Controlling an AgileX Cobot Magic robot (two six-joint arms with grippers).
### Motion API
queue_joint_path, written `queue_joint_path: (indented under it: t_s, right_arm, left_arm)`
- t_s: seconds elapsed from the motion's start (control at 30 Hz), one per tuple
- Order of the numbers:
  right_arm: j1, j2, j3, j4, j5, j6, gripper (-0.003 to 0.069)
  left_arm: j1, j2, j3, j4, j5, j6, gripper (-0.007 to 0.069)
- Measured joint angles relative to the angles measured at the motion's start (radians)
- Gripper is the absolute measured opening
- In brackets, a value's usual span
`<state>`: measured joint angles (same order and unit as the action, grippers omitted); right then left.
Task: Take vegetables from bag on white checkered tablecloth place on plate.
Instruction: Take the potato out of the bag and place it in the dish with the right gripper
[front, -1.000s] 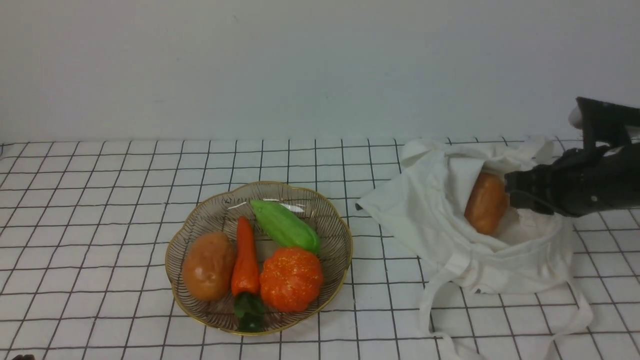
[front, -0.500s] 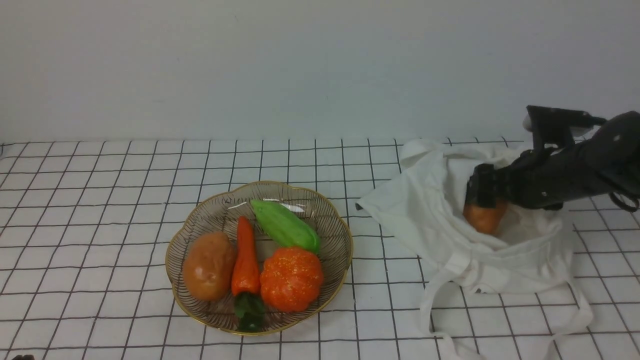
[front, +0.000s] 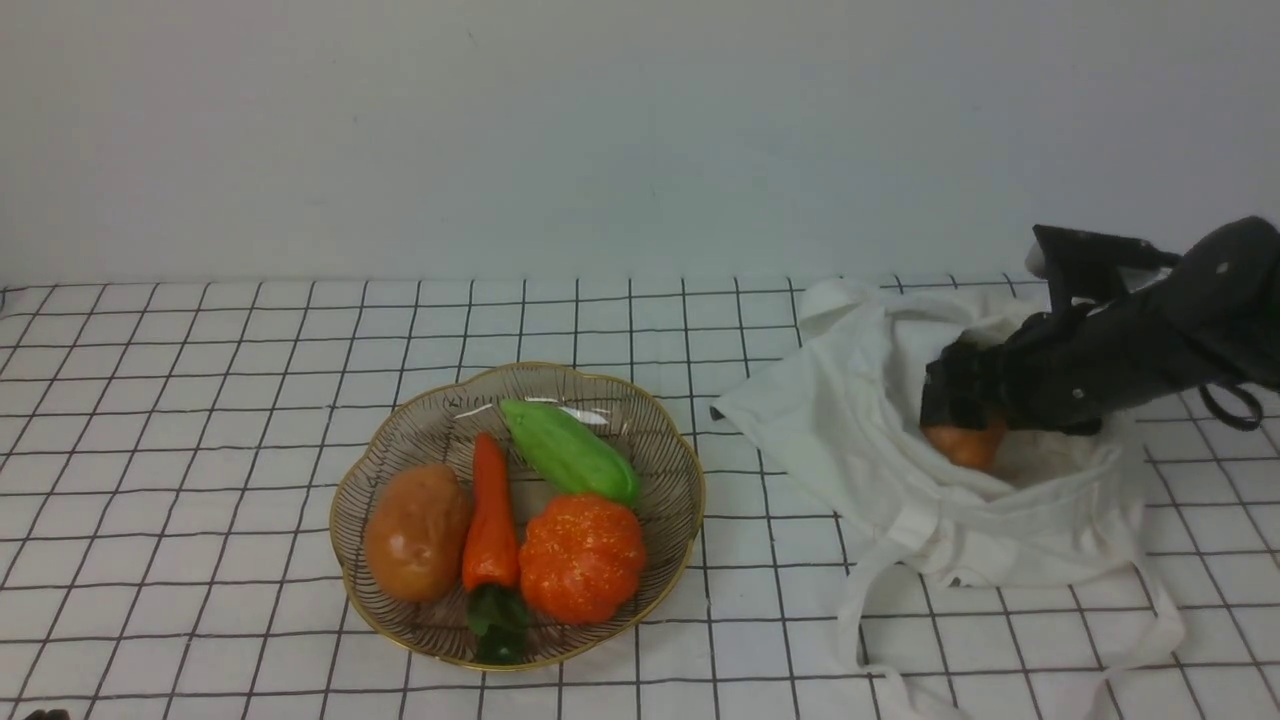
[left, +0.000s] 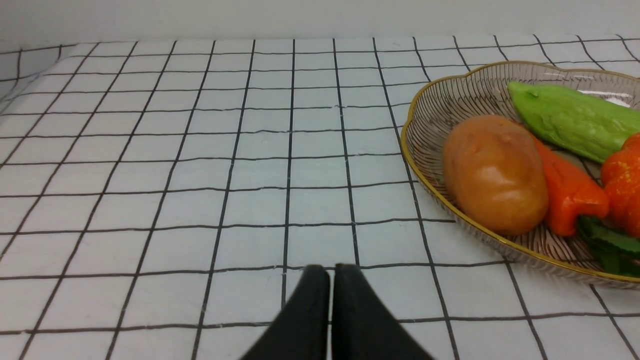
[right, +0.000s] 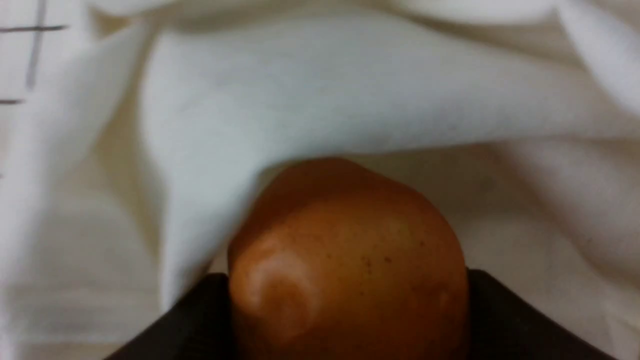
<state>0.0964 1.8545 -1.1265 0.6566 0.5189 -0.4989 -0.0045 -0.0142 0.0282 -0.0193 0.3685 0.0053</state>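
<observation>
The tan-brown potato (front: 965, 445) lies inside the open white cloth bag (front: 860, 430) on the white checkered tablecloth (front: 200, 400), at the right. My right gripper (front: 960, 415) reaches into the bag mouth, open, one jaw on each side of the potato (right: 345, 250), covering its top in the front view. The bag cloth (right: 350, 100) folds around it. The gold-rimmed glass plate (front: 690, 470) sits left of the bag. My left gripper (left: 330, 270) is shut and empty, low over the cloth beside the plate (left: 407, 150).
The plate holds a larger glossy brown potato (front: 415, 530), an orange pepper (front: 490, 520), a green gourd (front: 570, 450) and an orange bumpy pumpkin (front: 582, 557). The bag's white straps (front: 1150, 620) trail toward the front. A plain wall stands behind.
My right arm has moved left and down into the bag, from beside the potato to over it, now straddling it. The potato, plate and left gripper have not moved.
</observation>
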Motion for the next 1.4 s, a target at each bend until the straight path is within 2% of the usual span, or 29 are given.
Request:
queue_joint_path:
  t_s: [0.13, 0.23, 0.3, 0.33, 0.37, 0.5, 0.63, 0.8, 0.87, 0.97, 1.0, 1.13, 1.4]
  right_arm:
    - [0.000, -0.097, 0.000, -0.046, 0.119, 0.053, 0.0515]
    - [0.000, -0.169, 0.000, -0.143, 0.235, 0.140, 0.0515]
    - [0.000, -0.215, 0.000, -0.230, 0.273, 0.207, 0.0515]
    - [0.000, -0.219, 0.000, -0.230, 0.274, 0.207, 0.0515]
    - [0.000, -0.250, 0.000, -0.297, 0.280, 0.256, 0.0515]
    - [0.000, -0.330, 0.000, -0.364, 0.307, 0.339, 0.0515]
    - [0.075, -0.452, 0.000, -0.335, 0.295, 0.263, 0.0515]
    - [0.318, -0.497, 0.000, -0.163, 0.183, 0.128, 0.0515]
    - [0.373, -0.482, 0.000, -0.124, 0.149, 0.094, 0.0515]
    - [0.568, -0.383, 0.000, -0.048, -0.043, -0.031, 0.0515]
    - [0.568, -0.376, 0.000, -0.045, -0.043, -0.035, 0.0515]
    - [0.669, -0.210, -0.044, 0.004, -0.202, -0.071, 0.0515]
    - [0.675, 0.039, -0.224, 0.010, -0.196, -0.074, 0.0515]
  left_arm:
    - [0.000, 0.000, 0.000, 0.000, 0.000, 0.000, -0.0008]
    - [0.000, 0.000, 0.000, 0.000, 0.000, 0.000, -0.0008]
    - [0.000, 0.000, 0.000, 0.000, 0.000, 0.000, -0.0008]
    - [0.000, 0.000, 0.000, 0.000, 0.000, 0.000, -0.0008]
    - [0.000, 0.000, 0.000, 0.000, 0.000, 0.000, -0.0008]
    - [0.000, 0.000, 0.000, 0.000, 0.000, 0.000, -0.0008]
    - [0.000, 0.000, 0.000, 0.000, 0.000, 0.000, -0.0008]
    - [0.000, 0.000, 0.000, 0.000, 0.000, 0.000, -0.0008]
    - [0.000, 0.000, 0.000, 0.000, 0.000, 0.000, -0.0008]
    - [0.000, 0.000, 0.000, 0.000, 0.000, 0.000, -0.0008]
    - [0.000, 0.000, 0.000, 0.000, 0.000, 0.000, -0.0008]
    - [0.000, 0.000, 0.000, 0.000, 0.000, 0.000, -0.0008]
    - [0.000, 0.000, 0.000, 0.000, 0.000, 0.000, -0.0008]
